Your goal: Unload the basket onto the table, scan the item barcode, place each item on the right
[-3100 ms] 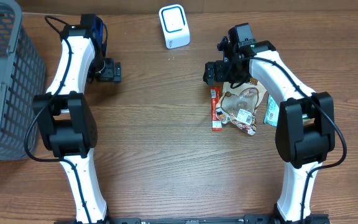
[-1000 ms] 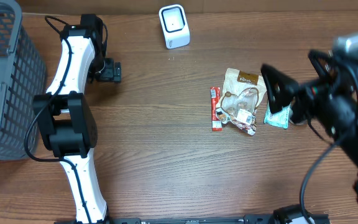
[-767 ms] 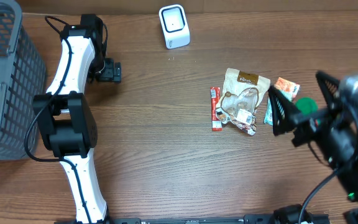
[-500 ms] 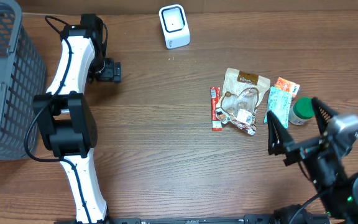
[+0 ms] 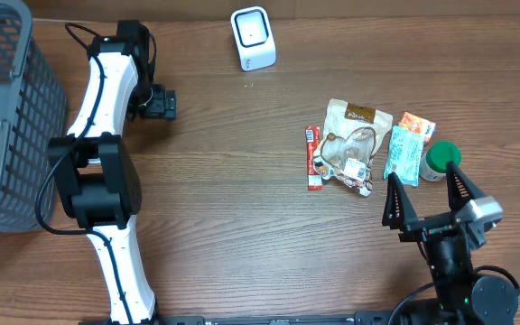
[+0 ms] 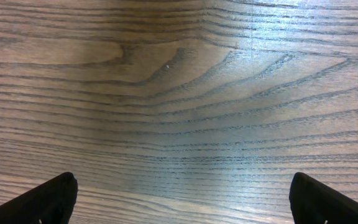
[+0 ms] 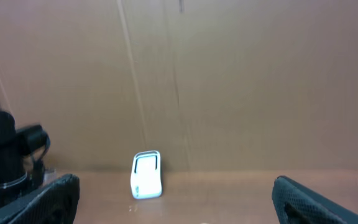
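Note:
Several items lie right of centre on the wooden table: a red bar (image 5: 312,158), a brown pouch (image 5: 355,143), a teal packet (image 5: 402,155), an orange packet (image 5: 416,124) and a green-capped bottle (image 5: 441,160). The white barcode scanner (image 5: 254,38) stands at the back; the right wrist view shows it small and far off (image 7: 146,176). My right gripper (image 5: 424,192) is open and empty at the front right, just in front of the items. My left gripper (image 5: 156,102) is open over bare wood at the back left, with only its fingertips (image 6: 48,200) in its own view.
A grey mesh basket (image 5: 7,108) fills the far left edge. A brown cardboard wall (image 7: 229,74) backs the table. The left arm (image 7: 5,155) shows at the left of the right wrist view.
My right arm has swung from above the items toward the front right edge, uncovering the teal packet, orange packet and bottle. The left arm has not moved.

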